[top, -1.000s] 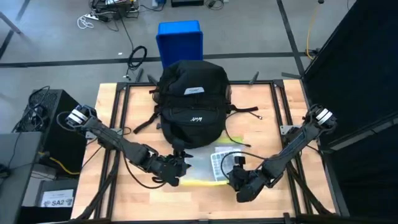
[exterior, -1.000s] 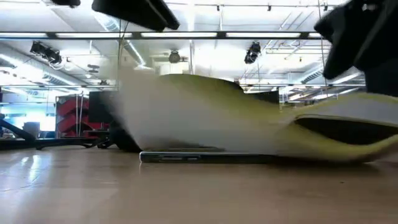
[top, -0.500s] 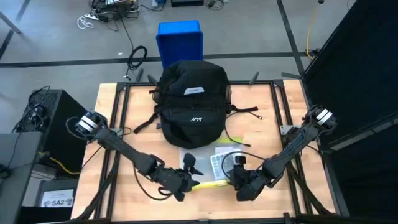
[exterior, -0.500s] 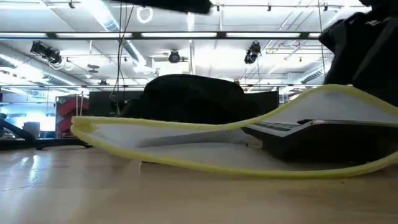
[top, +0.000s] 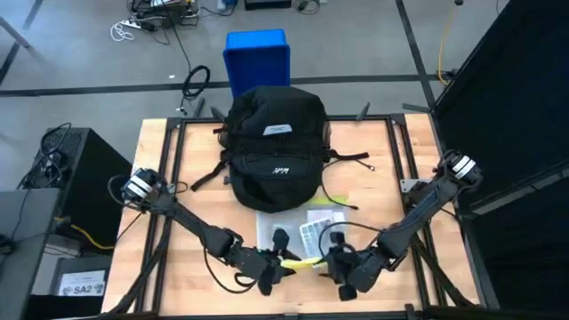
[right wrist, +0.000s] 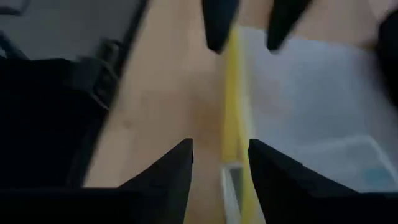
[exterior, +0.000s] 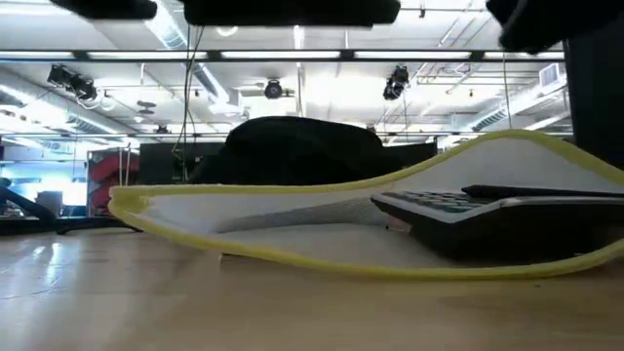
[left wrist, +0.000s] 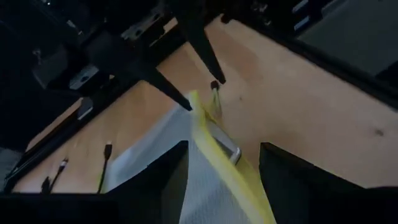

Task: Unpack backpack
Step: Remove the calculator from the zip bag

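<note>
I have the left gripper [top: 283, 260] open around the yellow-edged mesh pouch [top: 289, 233] at its 6 o'clock edge, the right gripper [top: 331, 263] open alongside, bearing no weight; the backpack [top: 274, 147] sits at 12 o'clock, clear.

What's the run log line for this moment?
backpack: table's far side | mesh pouch: out, lying in front of it | left pincer and right pincer: both at pouch's yellow near edge
</note>
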Robot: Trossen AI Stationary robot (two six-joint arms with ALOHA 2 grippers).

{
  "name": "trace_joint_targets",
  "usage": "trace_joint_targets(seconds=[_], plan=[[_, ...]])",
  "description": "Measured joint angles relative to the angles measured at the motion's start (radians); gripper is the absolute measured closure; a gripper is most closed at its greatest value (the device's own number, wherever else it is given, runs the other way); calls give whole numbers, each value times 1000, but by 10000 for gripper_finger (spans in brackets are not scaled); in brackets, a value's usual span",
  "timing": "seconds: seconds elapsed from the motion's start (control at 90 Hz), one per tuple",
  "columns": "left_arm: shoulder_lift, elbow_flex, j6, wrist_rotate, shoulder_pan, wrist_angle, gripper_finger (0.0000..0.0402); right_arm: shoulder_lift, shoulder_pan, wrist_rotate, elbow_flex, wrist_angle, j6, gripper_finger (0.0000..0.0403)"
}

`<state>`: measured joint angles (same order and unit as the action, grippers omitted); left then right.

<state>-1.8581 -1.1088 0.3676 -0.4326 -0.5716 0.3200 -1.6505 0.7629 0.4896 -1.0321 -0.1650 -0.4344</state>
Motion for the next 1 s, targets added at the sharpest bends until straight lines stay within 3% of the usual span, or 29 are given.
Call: trace_joint_targets(seconds=[0.233,0.356,0.6,0.878,1.0], plan=[[-79,-38,-18,-26,1,32,235,0,-18,53,0,-31,11,259],[-146,-133,-39,-107,6,-110,233,0,-32,53,0,-31,19,252],[-261,-308,-63,-128,24,-283,219,0,-39,53,0,-40,21,245],[-268,-323,-118,-292,50,-439,218,0,-16,37,0,-44,59,260],[-268,-323,-119,-307,66,-450,223,-10,1,34,0,0,101,268]])
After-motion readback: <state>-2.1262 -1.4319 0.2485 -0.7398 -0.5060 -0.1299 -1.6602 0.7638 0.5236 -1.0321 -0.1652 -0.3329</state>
